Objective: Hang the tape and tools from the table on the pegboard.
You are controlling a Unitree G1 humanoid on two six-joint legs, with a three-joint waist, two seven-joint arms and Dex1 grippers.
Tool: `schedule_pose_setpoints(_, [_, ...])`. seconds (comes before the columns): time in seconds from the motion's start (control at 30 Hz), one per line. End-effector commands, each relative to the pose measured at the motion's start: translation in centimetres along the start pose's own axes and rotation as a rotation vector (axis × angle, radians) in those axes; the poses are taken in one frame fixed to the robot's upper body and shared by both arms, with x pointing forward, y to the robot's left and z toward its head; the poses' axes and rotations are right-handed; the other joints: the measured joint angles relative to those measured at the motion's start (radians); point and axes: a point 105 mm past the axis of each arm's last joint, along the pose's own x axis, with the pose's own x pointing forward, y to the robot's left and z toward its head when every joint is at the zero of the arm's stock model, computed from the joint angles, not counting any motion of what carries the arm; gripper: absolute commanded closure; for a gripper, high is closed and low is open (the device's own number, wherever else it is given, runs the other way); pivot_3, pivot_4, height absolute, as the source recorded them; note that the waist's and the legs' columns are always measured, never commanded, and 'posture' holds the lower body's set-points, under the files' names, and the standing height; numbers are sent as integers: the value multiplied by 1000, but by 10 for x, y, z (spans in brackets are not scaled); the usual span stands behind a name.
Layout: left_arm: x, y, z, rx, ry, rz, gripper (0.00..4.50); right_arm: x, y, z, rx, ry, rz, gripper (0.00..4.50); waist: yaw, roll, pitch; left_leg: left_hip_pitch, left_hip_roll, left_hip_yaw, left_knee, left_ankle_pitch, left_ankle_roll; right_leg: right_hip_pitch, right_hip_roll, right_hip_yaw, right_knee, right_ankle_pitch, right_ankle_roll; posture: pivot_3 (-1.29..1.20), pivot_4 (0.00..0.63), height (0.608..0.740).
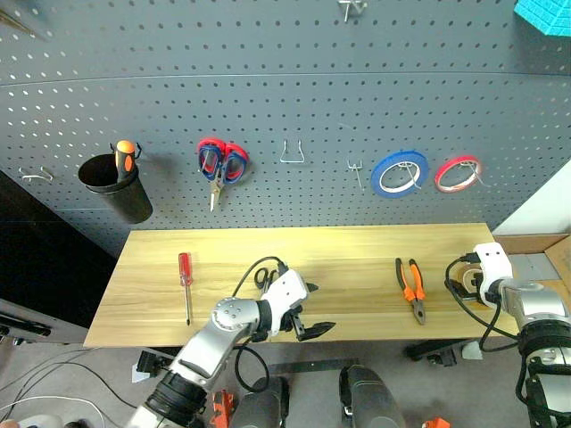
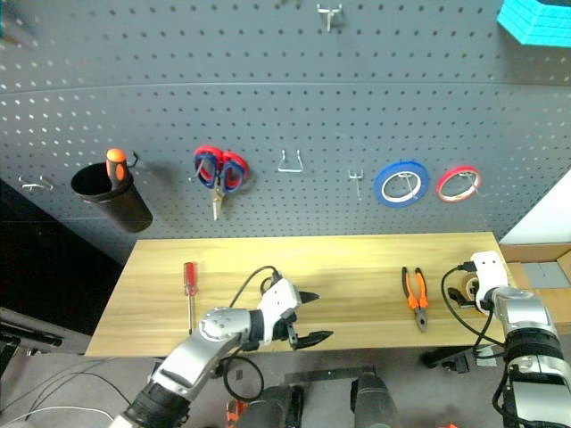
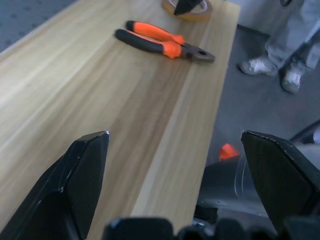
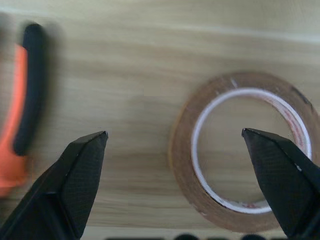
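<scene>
From the head, the slim red screwdriver (image 1: 185, 283) and the orange-and-black pliers (image 1: 411, 287) lie on the light wooden table (image 1: 357, 254). The dark grey pegboard (image 1: 294, 98) stands at twelve o'clock. The screwdriver and the pliers are not hung yet.

In the left wrist view, the left claw (image 3: 175, 140) is wide open and empty.

In the right wrist view, the right claw (image 4: 175, 137) is wide open and empty above the flat tan tape ring (image 4: 245, 150).

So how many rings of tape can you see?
3: the blue tape ring and the red tape ring hang on the pegboard; the tape lies on the table.
</scene>
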Motion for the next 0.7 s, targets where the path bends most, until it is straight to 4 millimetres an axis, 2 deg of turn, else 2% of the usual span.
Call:
schedule_pose_setpoints(0.03, [2, -2, 7, 49, -22, -9, 11, 3, -2, 5, 46, -27, -23, 0, -5, -1, 2, 0, 0, 0, 0, 0, 0, 0, 0, 0, 0, 0, 0, -123, 260, 740])
schedule_pose_setpoints(0.23, [-5, 5, 12, 60, -21, 0, 11, 15, 8, -7, 186, 8, -40, 0, -8, -6, 10, 0, 0, -1, 0, 0, 0, 0, 0, 0, 0, 0, 0, -100, 265, 740])
schedule_pose_setpoints(0.3, [-8, 9, 13, 68, -17, 7, 0, 18, 11, -10, 205, 23, -48, 394, -8, -8, 11, 0, 1, -2, 0, 0, 0, 0, 0, 0, 0, 0, 0, -96, 264, 740])
schedule_pose_setpoints(0.37, [-10, 12, 14, 70, -17, 11, 0, 19, 12, -11, 206, 29, -62, 918, -8, -8, 11, 0, 1, -2, 0, 0, 0, 0, 0, 0, 0, 0, 0, -95, 264, 740])
schedule_pose_setpoints(0.6, [-11, 21, 22, 80, -34, 22, 0, 19, 12, -12, 194, 42, -78, 3327, -7, -8, 11, -1, 0, -3, 0, 0, 0, 1, 0, -1, -1, 0, 0, -104, 253, 740])
schedule_pose_setpoints(0.7, [-9, 29, 32, 78, -76, 44, 0, 15, 10, -4, 146, 14, -98, 4310, -6, -8, 11, -1, 0, -4, 0, 0, 0, 1, 0, -1, -1, 0, 1, -114, 246, 740])
